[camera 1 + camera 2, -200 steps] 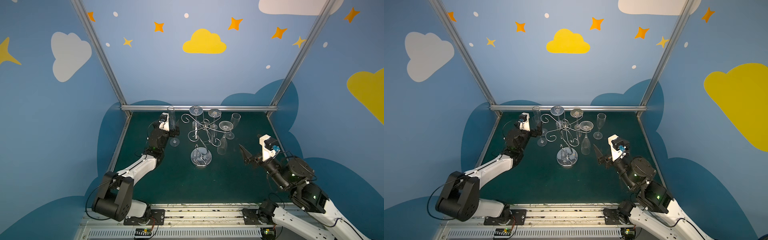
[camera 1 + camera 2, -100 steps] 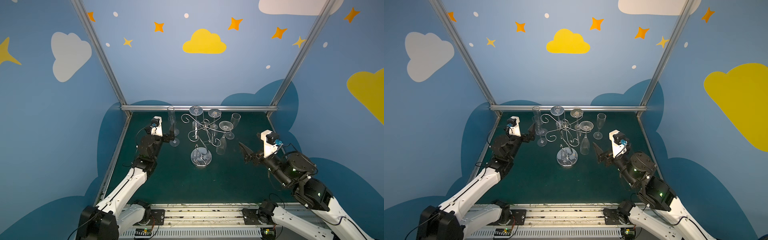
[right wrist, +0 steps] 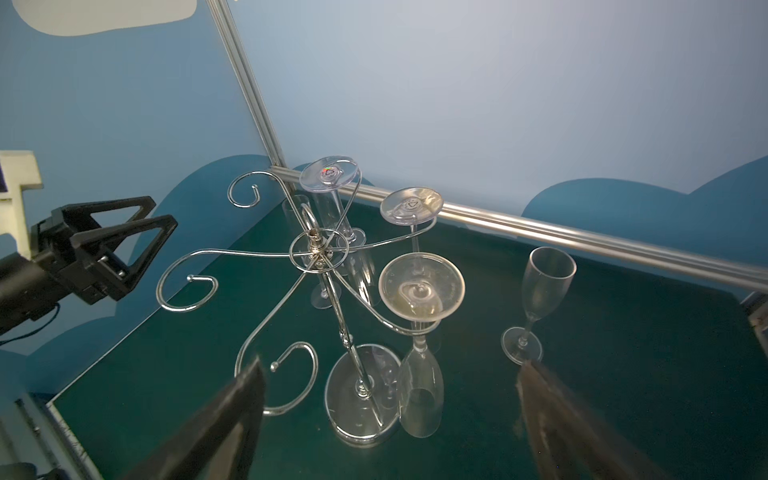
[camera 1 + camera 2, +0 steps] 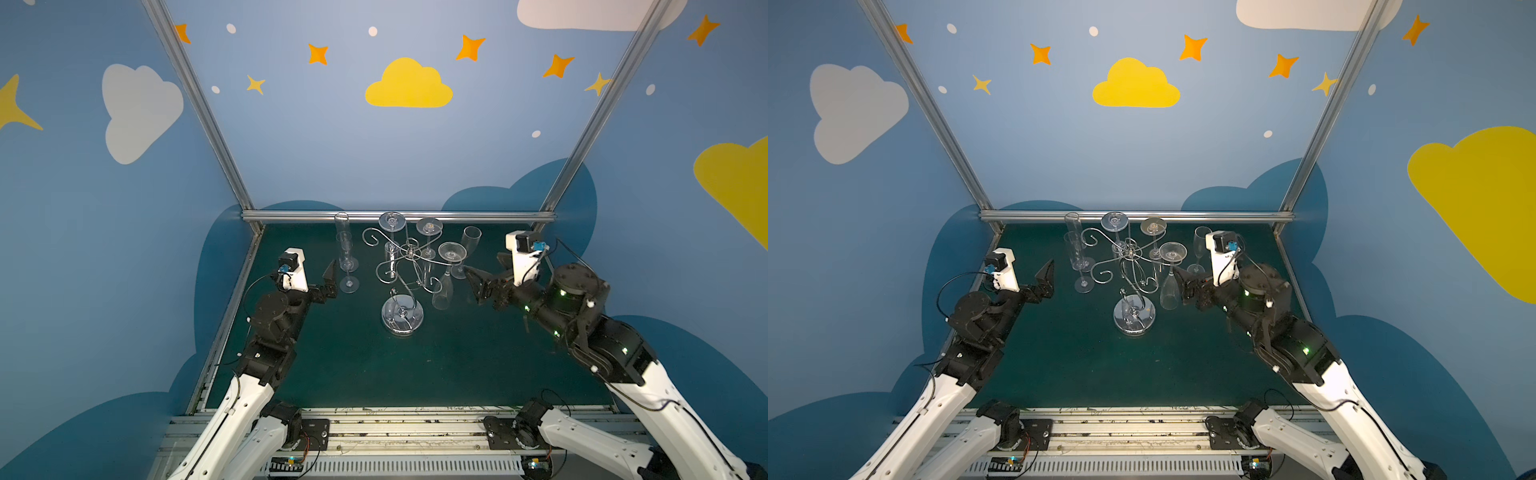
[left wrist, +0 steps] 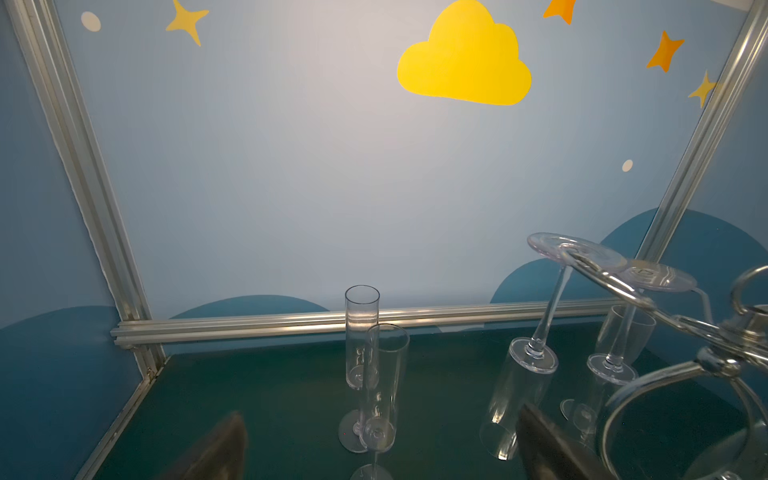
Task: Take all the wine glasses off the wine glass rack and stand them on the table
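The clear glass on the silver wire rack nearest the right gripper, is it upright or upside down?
Upside down: the clear glass hangs from the silver wire rack, round foot on top, bowl mouth pointing down.

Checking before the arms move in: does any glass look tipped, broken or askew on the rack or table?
Nothing stands out. Three hanging glasses sit bowl-down on the wine glass rack, three flutes stand upright on the table, and none looks fallen, cracked or spilled.
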`<move>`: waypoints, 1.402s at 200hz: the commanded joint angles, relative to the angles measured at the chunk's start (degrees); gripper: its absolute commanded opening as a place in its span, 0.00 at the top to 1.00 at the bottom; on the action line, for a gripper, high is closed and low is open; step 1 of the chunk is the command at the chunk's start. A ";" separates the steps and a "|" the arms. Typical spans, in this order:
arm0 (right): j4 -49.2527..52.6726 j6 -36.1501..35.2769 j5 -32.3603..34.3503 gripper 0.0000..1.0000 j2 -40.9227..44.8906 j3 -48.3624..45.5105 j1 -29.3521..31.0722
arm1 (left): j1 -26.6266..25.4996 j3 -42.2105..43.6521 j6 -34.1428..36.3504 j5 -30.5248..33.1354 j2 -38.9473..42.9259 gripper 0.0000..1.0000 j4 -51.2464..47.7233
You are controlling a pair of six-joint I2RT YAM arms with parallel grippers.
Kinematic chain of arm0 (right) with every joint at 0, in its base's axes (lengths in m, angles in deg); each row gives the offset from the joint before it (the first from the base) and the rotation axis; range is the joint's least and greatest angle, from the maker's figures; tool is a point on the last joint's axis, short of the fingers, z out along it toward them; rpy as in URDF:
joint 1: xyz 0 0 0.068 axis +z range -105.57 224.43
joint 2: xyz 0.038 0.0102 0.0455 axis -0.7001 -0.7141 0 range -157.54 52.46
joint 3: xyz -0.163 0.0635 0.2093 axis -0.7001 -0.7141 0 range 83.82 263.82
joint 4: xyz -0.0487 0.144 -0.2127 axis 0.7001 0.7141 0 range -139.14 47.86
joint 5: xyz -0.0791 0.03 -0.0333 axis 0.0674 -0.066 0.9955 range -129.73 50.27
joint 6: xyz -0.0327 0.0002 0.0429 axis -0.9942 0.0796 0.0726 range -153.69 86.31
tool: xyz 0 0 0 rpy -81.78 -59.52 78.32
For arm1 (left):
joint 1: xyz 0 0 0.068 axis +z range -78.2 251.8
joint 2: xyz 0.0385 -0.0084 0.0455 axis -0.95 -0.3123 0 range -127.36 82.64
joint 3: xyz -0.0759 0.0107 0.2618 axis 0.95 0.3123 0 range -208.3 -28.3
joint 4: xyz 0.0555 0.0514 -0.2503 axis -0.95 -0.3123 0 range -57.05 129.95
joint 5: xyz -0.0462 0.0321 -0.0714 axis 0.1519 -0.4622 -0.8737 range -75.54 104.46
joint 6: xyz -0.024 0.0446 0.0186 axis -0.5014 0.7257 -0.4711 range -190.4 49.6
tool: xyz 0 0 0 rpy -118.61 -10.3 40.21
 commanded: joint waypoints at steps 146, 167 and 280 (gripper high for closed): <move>-6.94 23.76 -52.55 0.39 -22.84 4.87 -31.86 | -0.03 1.83 -8.95 -6.81 13.32 0.01 -15.49; -8.27 24.94 -55.93 0.44 -25.01 5.23 -31.85 | -0.02 2.29 -9.60 -6.81 14.15 0.01 -15.83; -10.08 26.61 -60.34 0.64 -29.91 6.16 -29.70 | -0.02 2.74 -10.51 -7.16 15.54 0.01 -16.72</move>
